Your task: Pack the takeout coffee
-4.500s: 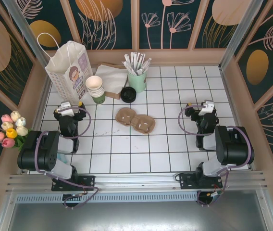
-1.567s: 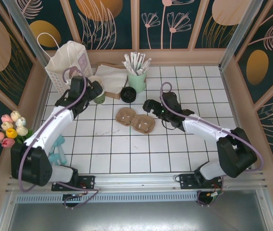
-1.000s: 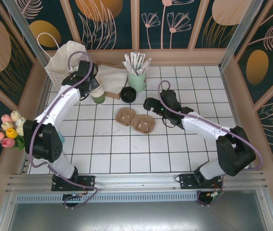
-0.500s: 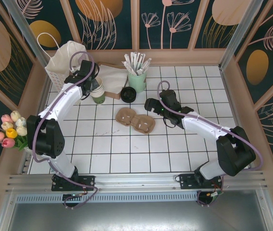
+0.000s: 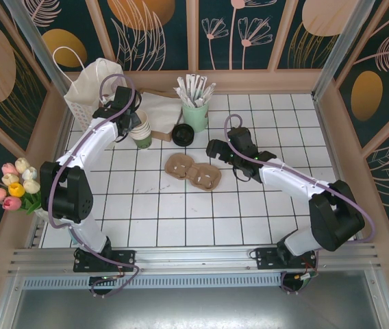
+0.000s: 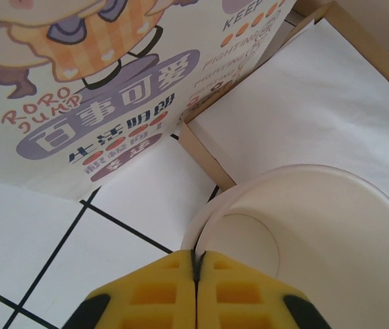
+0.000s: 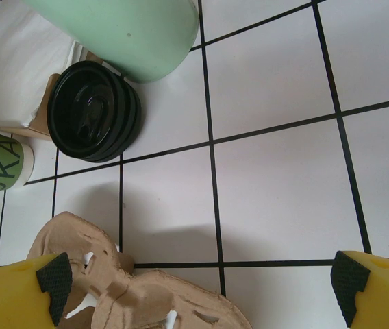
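Barely started: pinching the paper cup (image 6: 331, 226) rim far left with left gripper (image 6: 196, 264) closed tight, holding right gripper (image 7: 198, 277) wide open and empty near black lid (image 7: 93, 111), nothing bagged yet.

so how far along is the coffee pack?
Nothing done yet: the cardboard carrier lies empty. In hand: left gripper shut on the rim of the stack's top cup; right gripper open near the black lids. Left: lid the cup, seat it in the carrier, probably into the paper bag.
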Controlling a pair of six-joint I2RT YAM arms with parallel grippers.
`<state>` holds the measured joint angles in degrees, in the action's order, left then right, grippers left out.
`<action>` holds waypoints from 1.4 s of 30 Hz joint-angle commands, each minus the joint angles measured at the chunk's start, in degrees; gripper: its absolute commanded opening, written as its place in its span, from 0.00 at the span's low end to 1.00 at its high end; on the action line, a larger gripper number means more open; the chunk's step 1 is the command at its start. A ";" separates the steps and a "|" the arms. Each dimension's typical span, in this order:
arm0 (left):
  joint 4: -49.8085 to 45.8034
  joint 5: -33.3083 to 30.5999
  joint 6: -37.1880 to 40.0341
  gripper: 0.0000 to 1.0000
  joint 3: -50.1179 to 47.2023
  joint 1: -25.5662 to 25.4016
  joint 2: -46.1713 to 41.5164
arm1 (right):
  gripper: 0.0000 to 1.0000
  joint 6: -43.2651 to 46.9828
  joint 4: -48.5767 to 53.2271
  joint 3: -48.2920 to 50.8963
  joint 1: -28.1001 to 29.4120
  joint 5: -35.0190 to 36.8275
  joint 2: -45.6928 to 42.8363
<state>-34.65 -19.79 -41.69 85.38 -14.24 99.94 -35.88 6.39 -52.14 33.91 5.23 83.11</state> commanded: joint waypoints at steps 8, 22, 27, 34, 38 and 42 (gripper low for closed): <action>1.56 5.83 0.91 0.00 0.38 2.77 -1.18 | 0.99 1.07 -0.34 -1.53 0.37 1.97 -1.99; 1.57 7.18 2.29 0.00 2.46 3.86 -5.02 | 0.99 2.38 -0.96 -2.53 0.36 2.55 -1.46; 0.94 8.53 3.39 0.00 4.23 3.89 -7.08 | 0.99 3.71 -1.18 -2.48 0.42 -0.58 -1.60; -6.48 13.98 9.69 0.00 10.84 3.91 -10.32 | 0.99 -2.97 2.36 -6.47 1.17 -8.96 0.69; -12.31 14.65 12.68 0.00 13.67 3.89 -12.86 | 0.99 -6.93 4.46 -9.81 3.05 -11.80 3.37; -19.11 15.42 15.14 0.00 13.63 3.65 -15.62 | 0.99 -6.11 3.80 -13.07 5.25 -16.91 7.79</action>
<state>-45.50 -5.93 -30.26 98.28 -10.70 86.41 -40.86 8.64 -62.37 37.65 -6.20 87.88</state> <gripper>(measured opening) 0.056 0.989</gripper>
